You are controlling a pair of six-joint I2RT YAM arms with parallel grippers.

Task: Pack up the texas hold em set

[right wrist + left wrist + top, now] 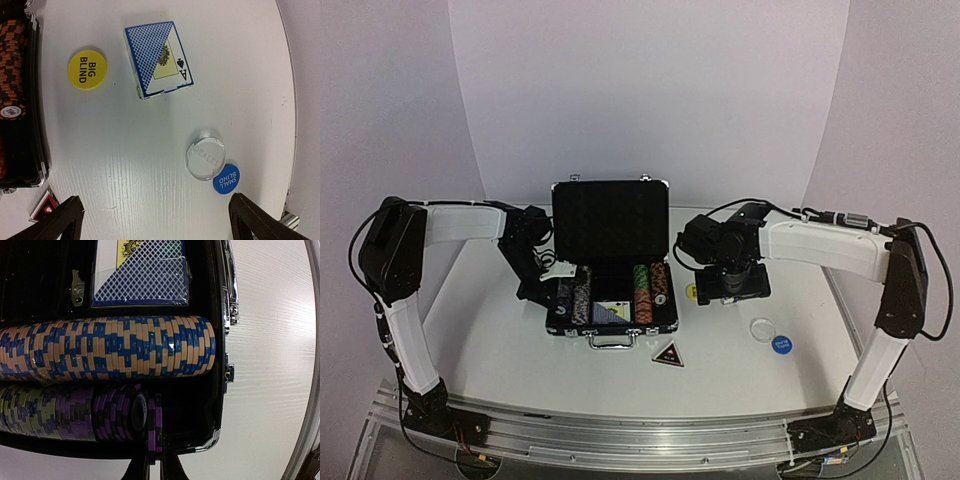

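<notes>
The black silver-edged briefcase (661,215) lies open at the table's middle with its lid upright. Rows of striped poker chips (105,347) and a blue card deck (142,275) fill its tray. My left gripper (155,460) is shut on a purple chip (155,422) standing on edge at the end of the purple row (100,415). My right gripper (157,225) hangs open above the table right of the case. Below it lie a second blue deck (157,59), a yellow disc (87,69), a clear disc (205,158) and a blue disc (226,179). The dark triangular marker (667,355) sits before the case.
The case's handle (610,341) faces the near edge. Orange chips (12,55) line the case's right side beside its wall (35,100). The table's right edge (292,125) runs close to the blue disc. White backdrop walls (650,90) stand behind.
</notes>
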